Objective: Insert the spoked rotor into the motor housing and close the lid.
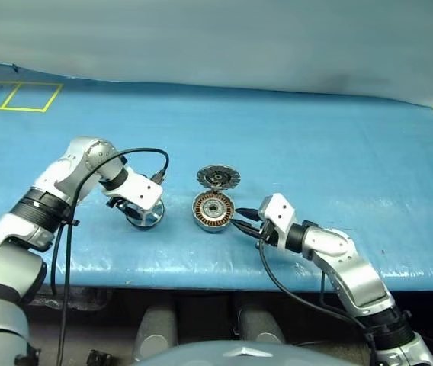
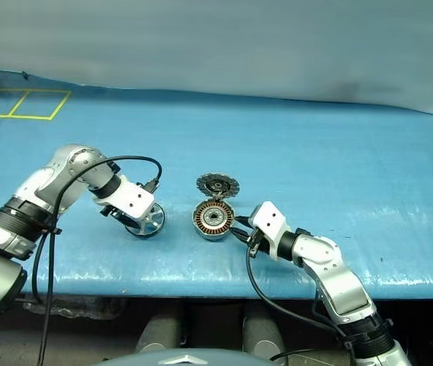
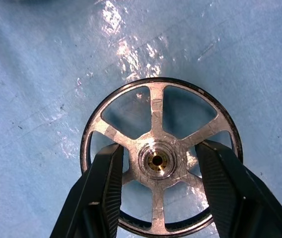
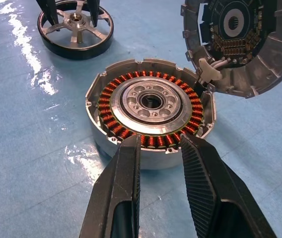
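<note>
Camera placement: two head views, two wrist views.
The head pair looks forward and down from behind the motor housing (image 1: 213,210), set well back and taking in the blue table (image 1: 315,145). The left wrist camera looks steeply down, close over the spoked rotor (image 3: 158,159). The right wrist camera sits low and close beside the housing, facing across it; it shares the rotor and raised lid (image 4: 240,42) with the head pair.

Left gripper (image 1: 142,216) down over spoked rotor (image 1: 145,216). Motor housing (image 1: 213,210) beside it, lid (image 1: 218,178) upright. Right gripper (image 1: 241,226) at housing rim.
</note>
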